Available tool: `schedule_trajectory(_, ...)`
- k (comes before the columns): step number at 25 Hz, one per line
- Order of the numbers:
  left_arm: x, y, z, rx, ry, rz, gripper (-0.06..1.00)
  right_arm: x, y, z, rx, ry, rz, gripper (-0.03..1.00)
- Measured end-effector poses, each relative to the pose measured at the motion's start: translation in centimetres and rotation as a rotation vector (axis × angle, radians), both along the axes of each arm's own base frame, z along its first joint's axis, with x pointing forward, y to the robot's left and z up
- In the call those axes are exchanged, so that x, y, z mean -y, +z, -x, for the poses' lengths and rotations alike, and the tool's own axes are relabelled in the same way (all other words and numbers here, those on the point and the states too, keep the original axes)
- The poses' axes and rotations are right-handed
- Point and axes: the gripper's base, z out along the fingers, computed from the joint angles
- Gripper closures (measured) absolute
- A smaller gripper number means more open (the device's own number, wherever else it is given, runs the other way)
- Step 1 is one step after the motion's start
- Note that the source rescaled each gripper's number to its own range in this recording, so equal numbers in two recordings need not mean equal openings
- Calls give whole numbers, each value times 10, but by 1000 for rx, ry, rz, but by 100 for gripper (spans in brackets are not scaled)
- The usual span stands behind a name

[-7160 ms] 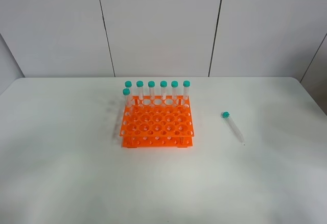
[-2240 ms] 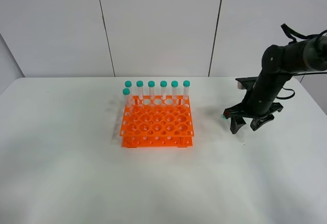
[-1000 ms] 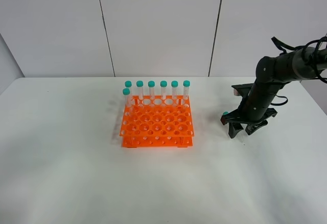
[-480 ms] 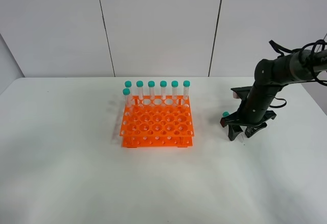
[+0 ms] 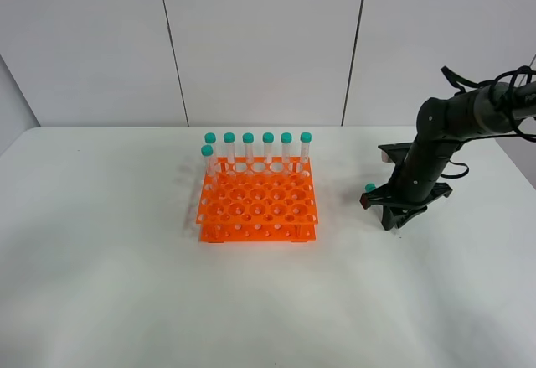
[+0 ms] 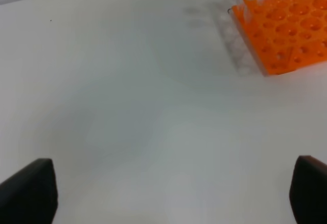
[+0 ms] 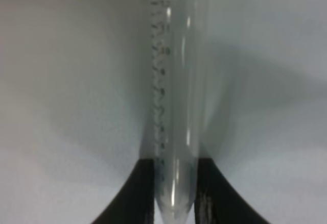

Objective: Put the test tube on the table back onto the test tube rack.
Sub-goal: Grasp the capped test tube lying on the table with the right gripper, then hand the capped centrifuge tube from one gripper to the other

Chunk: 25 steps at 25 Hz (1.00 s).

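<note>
The test tube (image 7: pixel 173 106) lies on the white table (image 5: pixel 126 284), right of the orange test tube rack (image 5: pixel 258 204). In the exterior view only its teal cap (image 5: pixel 369 187) shows beside the arm. My right gripper (image 5: pixel 394 215) is down at the table and shut on the tube. In the right wrist view the gripper (image 7: pixel 173 188) has both black fingers (image 7: pixel 135 193) pressed against the tube's tapered end. My left gripper (image 6: pixel 168 188) is open and empty, well above bare table, with the rack's corner (image 6: pixel 286 35) ahead of it. It is out of the exterior view.
Several teal-capped tubes (image 5: pixel 258 146) stand upright along the rack's back row and at its left side. The rack's other holes are empty. The table's far edge meets a white panelled wall (image 5: pixel 260 41).
Over the last second my right gripper came down a little and its fingers closed in on the lying tube. The rack and its tubes have not moved.
</note>
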Motion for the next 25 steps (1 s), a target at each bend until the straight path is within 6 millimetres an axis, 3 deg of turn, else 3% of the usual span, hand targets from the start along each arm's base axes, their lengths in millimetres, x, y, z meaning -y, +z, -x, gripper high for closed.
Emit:
schedule_trajectory(7,0,0,0,0,0,0,-6,0,3,1,-34,11,-1,95)
schedule_trajectory(10,0,0,0,0,0,0,-6,-1,19,0,-50,39,-3,95)
schedule_trajectory(14,0,0,0,0,0,0,-6,-1,67,-7,17,56,-3,95)
schedule_trajectory(20,0,0,0,0,0,0,-6,-3,154,-10,207,61,-28,95)
schedule_trajectory(23,0,0,0,0,0,0,-6,-13,190,-8,297,87,-44,95)
schedule_trajectory(25,0,0,0,0,0,0,-6,-31,211,-6,354,133,-56,95)
